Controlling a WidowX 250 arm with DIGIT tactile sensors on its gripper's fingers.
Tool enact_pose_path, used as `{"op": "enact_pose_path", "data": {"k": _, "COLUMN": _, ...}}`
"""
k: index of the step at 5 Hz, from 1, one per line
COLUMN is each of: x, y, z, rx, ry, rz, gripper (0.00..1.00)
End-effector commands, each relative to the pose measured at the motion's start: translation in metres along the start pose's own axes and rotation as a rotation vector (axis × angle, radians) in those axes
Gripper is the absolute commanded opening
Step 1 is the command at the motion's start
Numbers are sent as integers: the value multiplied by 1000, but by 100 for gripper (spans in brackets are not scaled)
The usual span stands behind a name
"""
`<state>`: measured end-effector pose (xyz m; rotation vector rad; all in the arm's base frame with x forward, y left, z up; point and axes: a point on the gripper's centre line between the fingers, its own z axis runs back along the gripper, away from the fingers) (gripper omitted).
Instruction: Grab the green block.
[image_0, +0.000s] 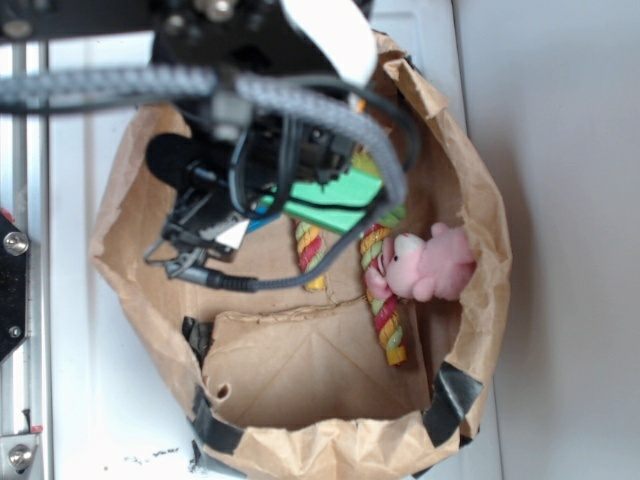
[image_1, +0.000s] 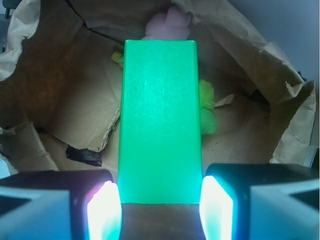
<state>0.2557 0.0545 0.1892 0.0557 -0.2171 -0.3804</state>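
The green block is a smooth, flat green slab running lengthwise between my fingers in the wrist view. Its near end sits between the two glowing pads, which press on its long sides. My gripper is shut on it. In the exterior view the green block sticks out to the right from under the black arm and cables, above the inside of the brown paper bag. The arm hides the fingers themselves in that view.
Inside the bag lie a pink plush toy, a red, yellow and green striped rope and a fuzzy lime-green toy. The bag's crumpled walls rise all round, with black tape on the near rim.
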Motion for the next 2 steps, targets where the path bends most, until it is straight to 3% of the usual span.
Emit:
{"op": "enact_pose_path", "data": {"k": 1, "x": 2, "y": 3, "z": 23, "rx": 61, "ry": -57, "rz": 53, "gripper": 0}}
{"op": "enact_pose_path", "data": {"k": 2, "x": 5, "y": 1, "z": 21, "rx": 82, "ry": -68, "rz": 54, "gripper": 0}}
